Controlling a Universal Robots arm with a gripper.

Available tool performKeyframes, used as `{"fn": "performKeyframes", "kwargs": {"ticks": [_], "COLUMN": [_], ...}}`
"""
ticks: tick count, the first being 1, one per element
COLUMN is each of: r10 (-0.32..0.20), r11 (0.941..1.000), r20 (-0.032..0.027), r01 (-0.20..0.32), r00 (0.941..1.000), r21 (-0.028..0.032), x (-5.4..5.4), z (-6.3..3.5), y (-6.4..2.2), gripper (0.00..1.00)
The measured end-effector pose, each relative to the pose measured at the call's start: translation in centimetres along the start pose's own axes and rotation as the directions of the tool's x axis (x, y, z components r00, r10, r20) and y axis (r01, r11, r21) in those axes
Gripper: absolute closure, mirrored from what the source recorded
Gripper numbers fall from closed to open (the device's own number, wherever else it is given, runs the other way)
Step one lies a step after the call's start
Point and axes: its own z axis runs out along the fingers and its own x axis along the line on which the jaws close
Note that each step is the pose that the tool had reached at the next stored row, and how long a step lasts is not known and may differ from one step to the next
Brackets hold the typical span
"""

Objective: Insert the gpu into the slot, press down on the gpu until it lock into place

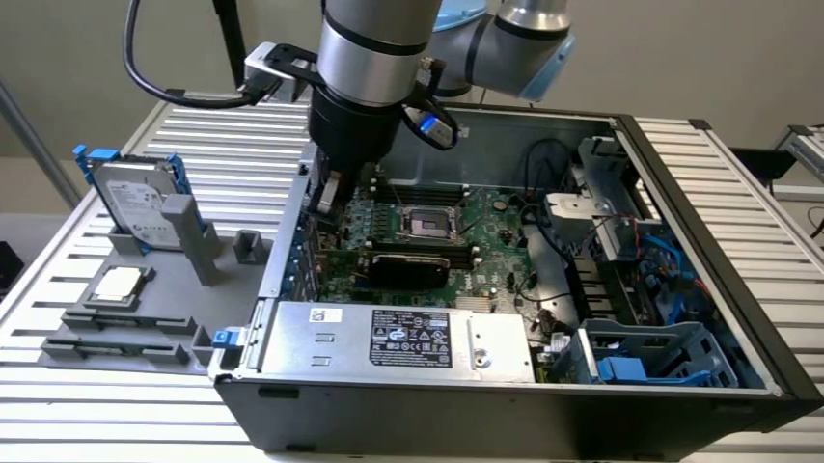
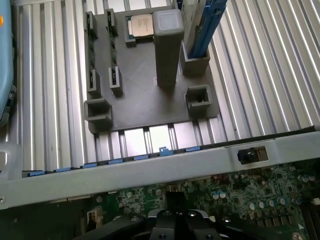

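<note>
The gpu (image 1: 409,266), a flat black card, lies across the green motherboard (image 1: 496,236) just below the square processor socket (image 1: 425,223). It stands level where the slot runs, and the blue slot itself is hidden under it. My gripper (image 1: 338,191) hangs above the motherboard near the case wall on the exterior view's left. It is a short way up and to the left of the card and apart from it. The wrist view shows the gripper's black body (image 2: 175,222) over the board's edge, with nothing visible in it.
A silver labelled power-supply box (image 1: 399,338) fills the case's near side. Cables (image 1: 566,256) and a blue drive cage (image 1: 644,359) crowd the exterior view's right. Outside the case wall (image 2: 150,167) a grey fixture (image 2: 150,95) holds a processor chip (image 2: 140,25) and a hard drive (image 1: 135,207).
</note>
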Motion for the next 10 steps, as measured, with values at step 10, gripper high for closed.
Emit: {"fn": "performKeyframes", "kwargs": {"ticks": [10], "r10": [-0.011], "r11": [0.9930], "r20": [0.0220], "r01": [0.009], "r00": [0.9997], "r21": [0.1177], "x": [-0.2], "z": [-0.31], "y": [-1.34], "gripper": [0.89]}}
